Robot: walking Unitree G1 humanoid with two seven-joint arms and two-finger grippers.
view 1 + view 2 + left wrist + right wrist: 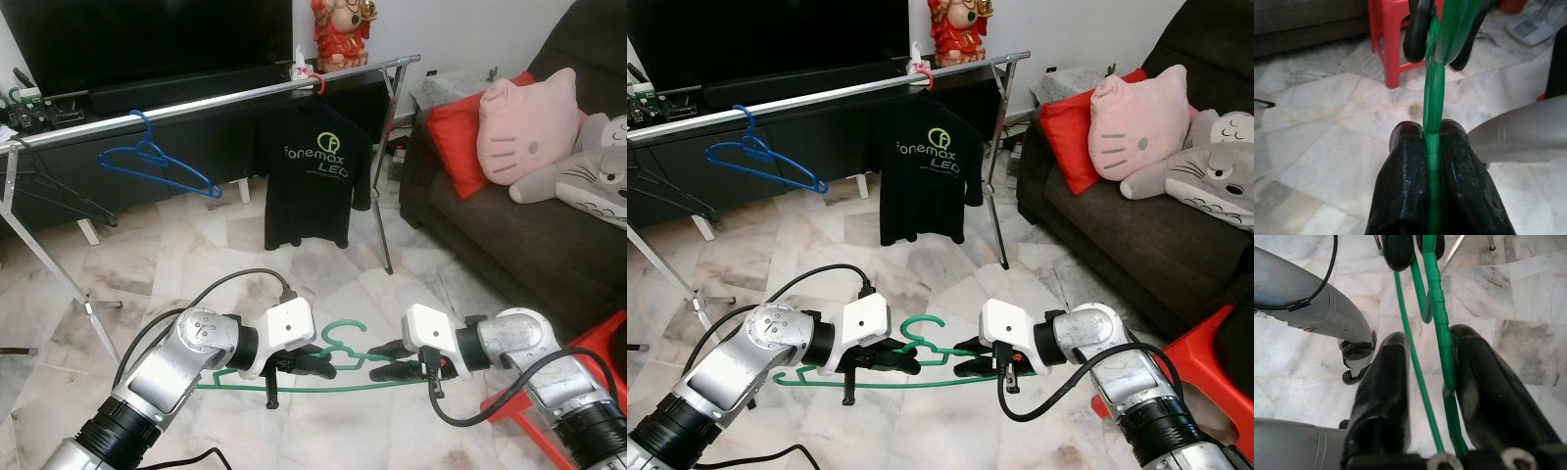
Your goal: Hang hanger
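Observation:
A green plastic hanger [339, 339] is held low over the marble floor between my two arms, hook upward. My left gripper [326, 368] is shut on it; in the left wrist view its two black fingers [1409, 161] clamp the green bar [1433, 88]. My right gripper [378, 364] faces it from the other side and is open, with the hanger's bars [1436, 298] running between its spread fingers [1385, 382]; one bar rests against one finger. The steel clothes rail [225, 96] stands ahead, well above and beyond both grippers.
On the rail hang a blue hanger [157, 162] at left and a black T-shirt [309, 176] on a red hanger. A dark sofa [490, 225] with cushions is on the right, a red stool [593, 357] beside my right arm, and a TV console behind the rail.

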